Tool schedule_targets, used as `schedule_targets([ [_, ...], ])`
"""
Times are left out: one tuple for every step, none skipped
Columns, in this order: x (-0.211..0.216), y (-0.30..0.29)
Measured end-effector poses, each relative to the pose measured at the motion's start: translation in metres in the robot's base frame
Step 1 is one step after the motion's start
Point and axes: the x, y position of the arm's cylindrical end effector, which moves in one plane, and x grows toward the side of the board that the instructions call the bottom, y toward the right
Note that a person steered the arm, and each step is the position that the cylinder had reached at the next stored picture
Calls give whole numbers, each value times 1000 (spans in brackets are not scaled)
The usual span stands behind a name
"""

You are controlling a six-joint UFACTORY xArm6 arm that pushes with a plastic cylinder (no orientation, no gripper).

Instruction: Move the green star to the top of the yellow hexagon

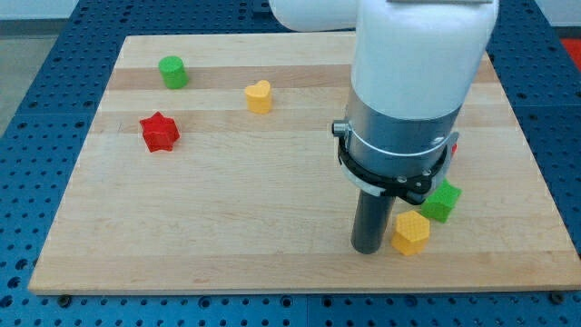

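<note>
My tip (368, 249) is resting just left of the yellow hexagon (410, 232); the green star (443, 201) is sitting touching the hexagon's upper right. No grasping tool is showing.

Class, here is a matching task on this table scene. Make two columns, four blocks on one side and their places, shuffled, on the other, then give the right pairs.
Blocks:
1. green cylinder
2. red star
3. yellow hexagon
4. yellow heart

Places:
A. near the board's bottom edge, just to the view's right of my tip
B. toward the view's top, near the board's middle
C. closest to the top left corner
D. on the view's left, below the green cylinder

Pairs: 1-C, 2-D, 3-A, 4-B
</note>
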Motion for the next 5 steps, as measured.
schedule_targets([
  [-11, 21],
  [-12, 57],
  [-12, 98],
  [-12, 98],
  [-7, 66],
])
